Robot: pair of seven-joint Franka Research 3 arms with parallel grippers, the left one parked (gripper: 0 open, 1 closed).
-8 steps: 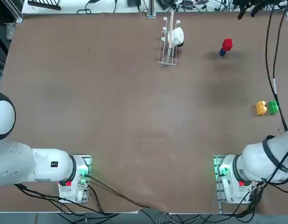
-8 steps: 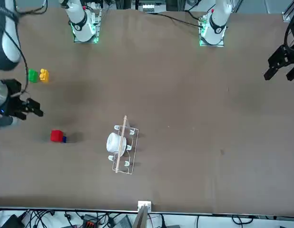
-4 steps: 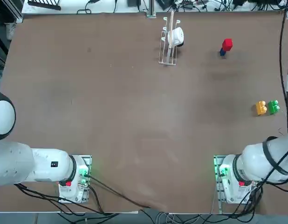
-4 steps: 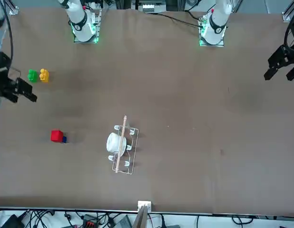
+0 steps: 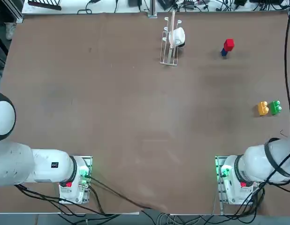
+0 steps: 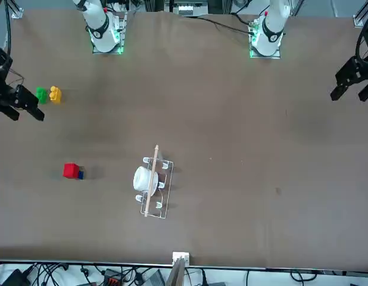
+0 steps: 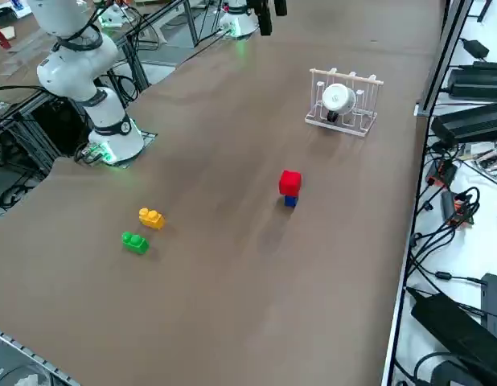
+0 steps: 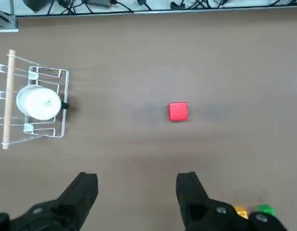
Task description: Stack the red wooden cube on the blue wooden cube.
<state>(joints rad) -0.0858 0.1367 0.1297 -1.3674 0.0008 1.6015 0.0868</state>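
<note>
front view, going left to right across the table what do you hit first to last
right gripper, open at the left edge → green knobbed block → yellow knobbed block → red wooden cube, stacked on the blue wooden cube → wire rack holding a white cup

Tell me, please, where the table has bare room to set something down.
The whole stretch between the two arm bases and the rack is bare. Things sit only along the far and right side: red wooden cube atop the blue wooden cube, and two knobbed blocks.
</note>
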